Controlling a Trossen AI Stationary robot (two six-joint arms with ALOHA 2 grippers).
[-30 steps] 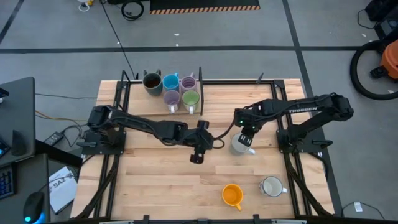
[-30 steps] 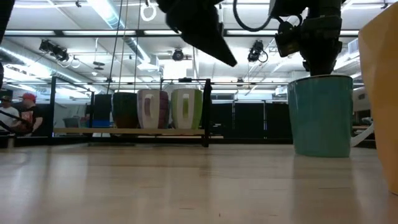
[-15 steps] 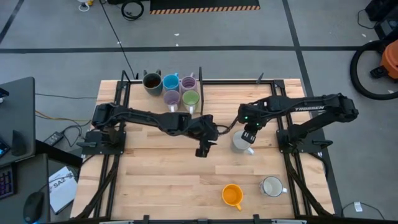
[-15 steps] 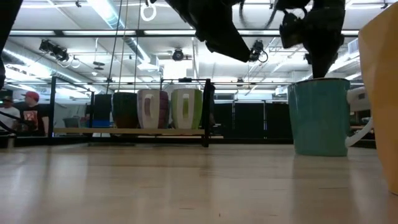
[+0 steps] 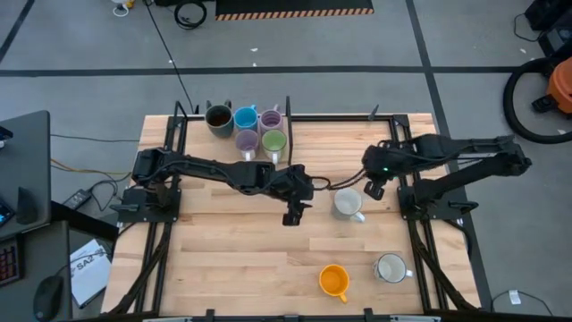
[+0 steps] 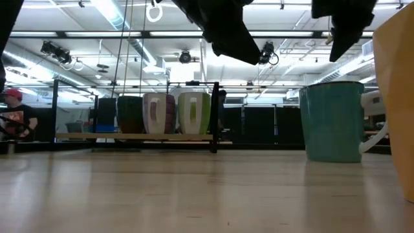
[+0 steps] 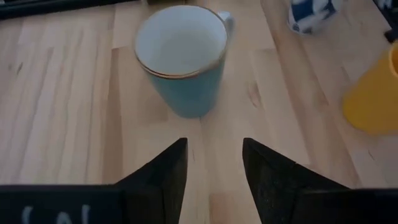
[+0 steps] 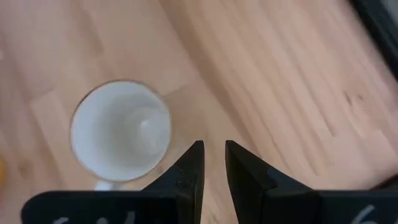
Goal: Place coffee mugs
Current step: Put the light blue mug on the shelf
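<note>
A teal mug (image 5: 347,204) with a white inside stands upright on the table, its handle toward the near-right. My left gripper (image 5: 290,213) (image 7: 214,146) hovers open just left of the teal mug (image 7: 183,59), fingers pointing at it. My right gripper (image 5: 374,190) (image 8: 213,149) hangs above the table just right of the teal mug (image 8: 120,129), its fingers a narrow gap apart. An orange mug (image 5: 333,282) and a white mug (image 5: 391,267) sit near the near edge. Five mugs (image 5: 247,130), dark brown, blue, green and two lilac, stand together at the far edge.
A black frame (image 5: 289,121) borders the grouped mugs at the far edge. In the low view the teal mug (image 6: 333,120) stands right of centre and the orange mug (image 6: 396,97) fills the right edge. Bare wood lies across the table's near-left part (image 5: 223,259).
My right gripper has risen off the teal mug's rim and drawn back toward the table's right edge, leaving the mug standing. My left gripper has moved a little toward the mug.
</note>
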